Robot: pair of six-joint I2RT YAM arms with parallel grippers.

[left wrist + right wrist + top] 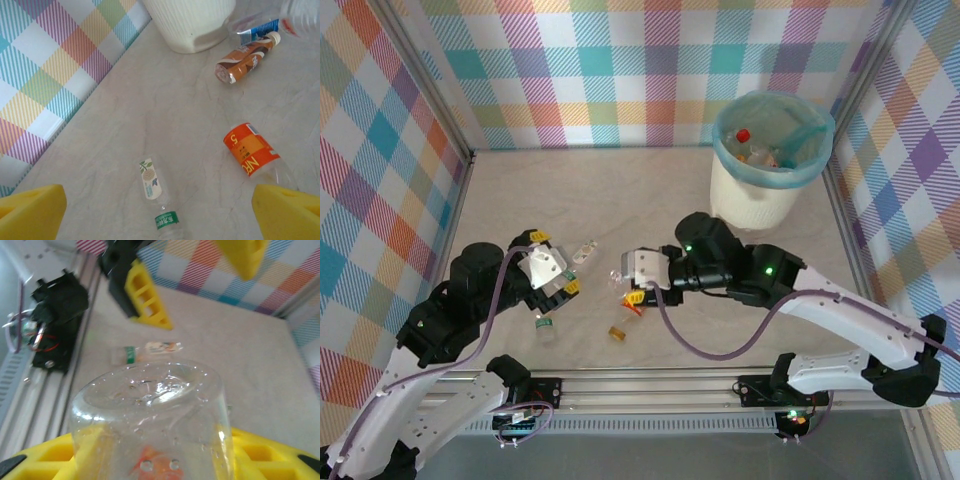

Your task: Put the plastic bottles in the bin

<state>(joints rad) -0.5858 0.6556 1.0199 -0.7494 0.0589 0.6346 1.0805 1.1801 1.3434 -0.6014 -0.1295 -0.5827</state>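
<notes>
Likely to slip: a smooth, thin-walled clear bottle (pixel 150 405), pinched between the yellow pads (pixel 272 455) of the right hand (pixel 150 462), base pointing away from the wrist camera. Too hard a squeeze and could buckle and squirt out; too light and could swivel loose during the carry. Already lifted clear of the tabletop (pixel 620 200).

Also very near the left hand (pixel 554 262), spread wide at centre-left of the top view, just left of the held bottle: a knock possible on a careless swing.

Bin (pixel 752 205) in the upper right of the top view, well apart from the held bottle and far taller. Needs height first, or risks clipping its rim.

Ahead of the left hand, between its open fingers but untouched: a green-banded bottle (pixel 159 200) lying flat. To the lower right of that view, an orange-labelled bottle (pixel 250 149).
</notes>
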